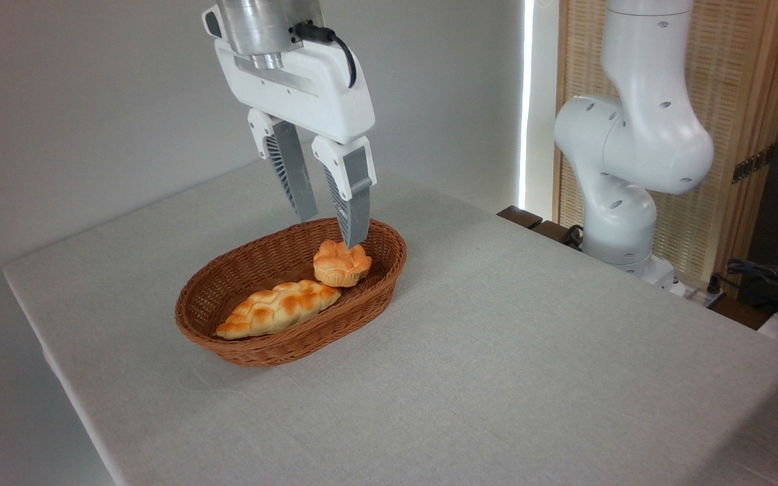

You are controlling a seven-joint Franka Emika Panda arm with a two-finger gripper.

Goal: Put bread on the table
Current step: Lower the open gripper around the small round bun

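Top of the arm (639,128) cut off by the frame edge, same for the silver wrist above the gripper (332,229), so no telling how the two join up. Table (497,378) cropped at the bottom and right too. Dark cables and gear (777,283) at 3 o'clock, too murky to sort out. No readable writing, logos or labels anywhere.

Gripper: white plastic body, grey ribbed fingers (355,209) tapering to flat tips, spread apart with nothing between them. Right-hand tip meets the bread (342,262) in the picture, can't tell if actually touching or just overlapping it from this angle.

Bread sitting inside the basket (227,337), toward its 2 o'clock end. Small, round, golden-orange, knotted lobed top, glossy crust. Leaning on or just touching the end of the braided loaf (276,308), which runs long and plaited toward the basket's 8 o'clock end. Underside of both hidden by the basket wall.

Basket oval, brown woven wicker, tight weave, near the middle of the table. Table covered in plain light grey cloth with a fine fabric grain. Bamboo-looking slatted screen (713,88) behind the arm at 1 o'clock, plain grey wall (92,101) everywhere else
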